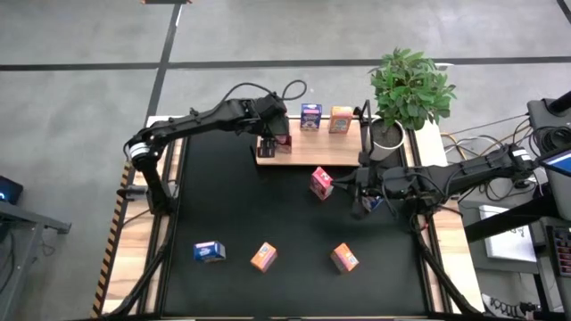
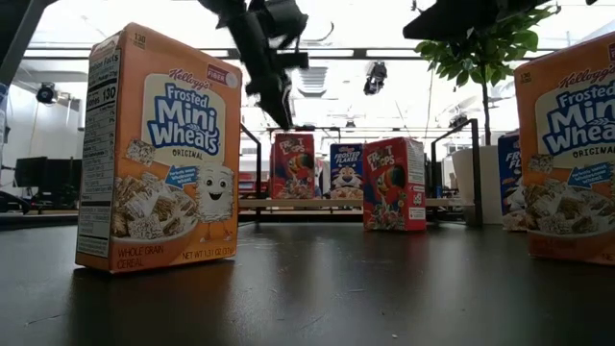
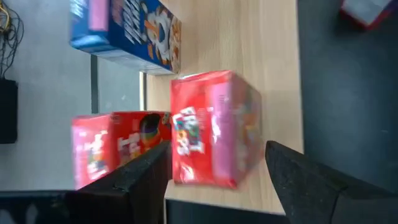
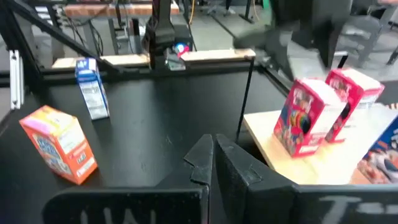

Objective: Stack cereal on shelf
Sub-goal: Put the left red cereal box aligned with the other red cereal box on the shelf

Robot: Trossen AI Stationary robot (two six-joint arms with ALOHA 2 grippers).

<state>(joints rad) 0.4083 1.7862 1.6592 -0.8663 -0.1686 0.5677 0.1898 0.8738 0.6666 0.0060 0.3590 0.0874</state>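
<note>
The shelf (image 1: 314, 153) is a light-wood board at the table's far side. On it stand two red cereal boxes (image 3: 211, 140) (image 3: 115, 152), a blue one (image 1: 310, 116) and an orange one (image 1: 341, 119). My left gripper (image 1: 272, 134) hangs open just above the nearer red box (image 2: 293, 165), one finger to each side of it, touching nothing. A third red box (image 1: 321, 183) stands on the black table. My right gripper (image 4: 211, 163) is shut and empty, hovering right of that box, next to a blue box (image 1: 373, 204).
A blue box (image 1: 210, 252) and two orange boxes (image 1: 263, 257) (image 1: 344, 258) stand near the table's front edge. A potted plant (image 1: 406, 89) stands at the shelf's right end. Bare black tabletop lies between the shelf and the front row.
</note>
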